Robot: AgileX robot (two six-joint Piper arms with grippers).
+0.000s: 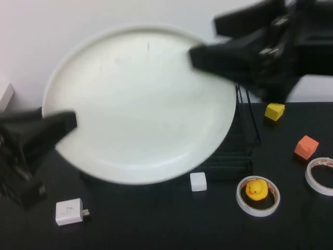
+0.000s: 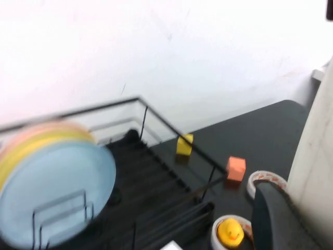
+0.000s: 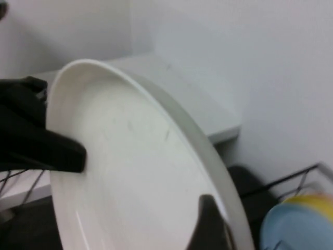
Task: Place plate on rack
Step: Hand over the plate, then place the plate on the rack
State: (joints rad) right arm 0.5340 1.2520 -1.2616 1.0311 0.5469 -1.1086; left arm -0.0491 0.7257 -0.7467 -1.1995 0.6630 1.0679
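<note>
The white plate (image 1: 140, 104) is held up high, close to the high camera, and hides most of the black wire rack (image 1: 243, 136) behind it. My left gripper (image 1: 68, 123) is shut on the plate's left rim. My right gripper (image 1: 195, 55) is open at its upper right rim. In the left wrist view the plate's edge (image 2: 316, 156) stands beside a dark finger (image 2: 276, 219), and the rack (image 2: 156, 172) holds a light blue plate (image 2: 57, 192) with a yellow plate (image 2: 36, 143) behind it. The right wrist view shows the plate's face (image 3: 130, 172) and rim above the rack.
On the black table lie a yellow block (image 1: 274, 111), an orange block (image 1: 306, 147), a tape roll (image 1: 258, 206) with a yellow duck (image 1: 254, 188) inside, a second tape roll (image 1: 320, 175), a white cube (image 1: 198, 182) and a white charger (image 1: 70, 211).
</note>
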